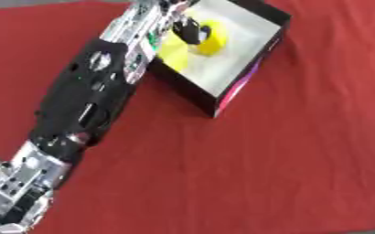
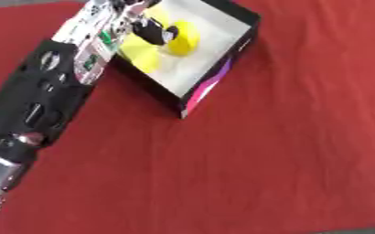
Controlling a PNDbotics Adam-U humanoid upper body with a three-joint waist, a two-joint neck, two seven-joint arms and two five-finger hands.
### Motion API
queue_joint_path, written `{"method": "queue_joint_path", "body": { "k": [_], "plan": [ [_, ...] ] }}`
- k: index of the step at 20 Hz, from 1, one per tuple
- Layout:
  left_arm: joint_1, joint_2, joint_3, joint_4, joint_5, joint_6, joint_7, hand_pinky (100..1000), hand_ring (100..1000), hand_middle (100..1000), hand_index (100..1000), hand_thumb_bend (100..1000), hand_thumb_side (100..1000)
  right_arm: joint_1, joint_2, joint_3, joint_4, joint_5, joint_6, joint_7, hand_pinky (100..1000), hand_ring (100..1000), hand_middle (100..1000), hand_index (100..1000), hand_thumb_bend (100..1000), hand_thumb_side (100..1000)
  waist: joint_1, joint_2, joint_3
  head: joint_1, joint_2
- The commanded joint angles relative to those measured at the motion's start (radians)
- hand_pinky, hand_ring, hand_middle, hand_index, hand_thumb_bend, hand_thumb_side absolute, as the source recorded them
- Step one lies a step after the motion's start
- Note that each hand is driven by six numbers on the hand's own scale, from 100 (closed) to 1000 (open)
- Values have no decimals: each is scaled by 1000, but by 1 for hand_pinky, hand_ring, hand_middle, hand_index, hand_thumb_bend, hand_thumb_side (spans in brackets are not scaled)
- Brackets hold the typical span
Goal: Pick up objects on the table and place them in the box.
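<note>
Silver-jointed and black, the left arm point(image 1: 78, 105) stretches over the red surface point(image 1: 286, 160) into the box point(image 1: 247, 80), its hand point(image 1: 187, 27) at a yellow, light-looking, rigid roll point(image 1: 209, 40).

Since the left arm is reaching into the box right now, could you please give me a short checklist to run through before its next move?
1. Left hand is over the inside of the black-walled, white-floored cardboard box: ok.
2. Yellow round object is inside the box walls, by the hand: ok.
3. Yellow round object is resting on the box floor: cannot tell.
4. Fingers have let go of the yellow object: cannot tell; the hand partly hides it.
5. Red tablecloth shows nothing lying near the arm's way back: ok.
6. Right hand is out of the way: cannot tell, as it shows in neither view.
</note>
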Motion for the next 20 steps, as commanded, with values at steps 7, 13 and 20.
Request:
{"method": "queue_joint_path", "body": {
  "k": [7,13,20],
  "plan": [
    [56,179,75,-364,358,88,176,838,793,733,908,503,509,43,-76,-33,-29,0,-15,-19,885,796,756,880,521,555,-8,-30,49,-67,23],
    [279,452,194,-677,944,200,363,823,773,706,877,298,562,93,-72,-63,-53,-1,-28,-39,885,797,758,880,578,519,-3,-48,116,-139,34],
    [560,570,291,-810,1418,67,635,827,783,734,890,162,682,128,-33,-89,-73,17,-29,-40,888,805,765,882,628,451,-19,-42,151,-166,34]
  ]
}}
